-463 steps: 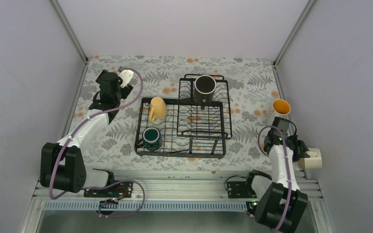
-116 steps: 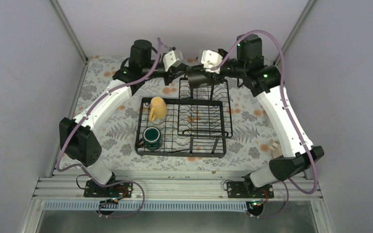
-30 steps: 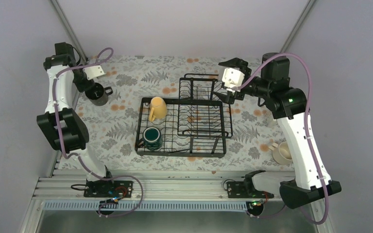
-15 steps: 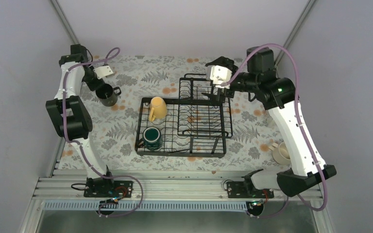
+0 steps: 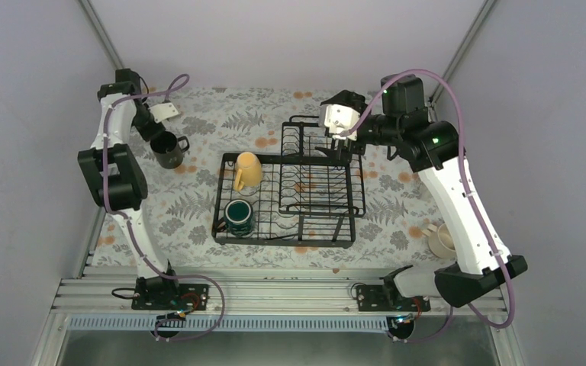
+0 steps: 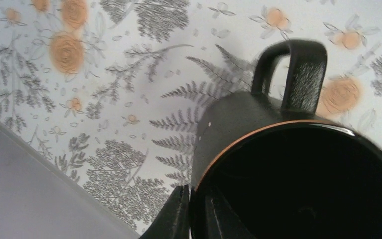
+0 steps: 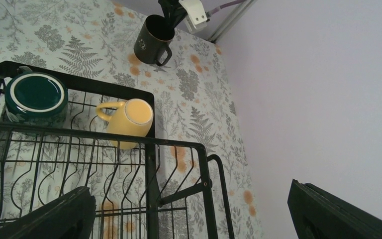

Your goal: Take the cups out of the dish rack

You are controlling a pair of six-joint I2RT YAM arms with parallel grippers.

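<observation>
- Plainly, the black mug (image 5: 168,150) is out of the dish rack (image 5: 290,242): it is over the floral cloth (image 5: 191,221) near the far left corner, well apart from the rack, roughly upright with its handle toward the rack; whether its base touches the cloth cannot be told
- The left gripper (image 6: 196,215) is clamped on that mug's rim, one finger inside the mouth and the other against the outer wall
- Inside the rack, the yellow mug (image 5: 247,171) lies tilted at the far end of the left part
- The teal mug (image 5: 237,216) sits just nearer, in the near left corner
- A cream mug (image 5: 442,240) stands on the cloth by the right edge, beside the right arm and well apart from the rack
- The right gripper (image 7: 191,199) hangs above the raised basket section at the rack's far right, jaws spread wide and holding nothing
</observation>
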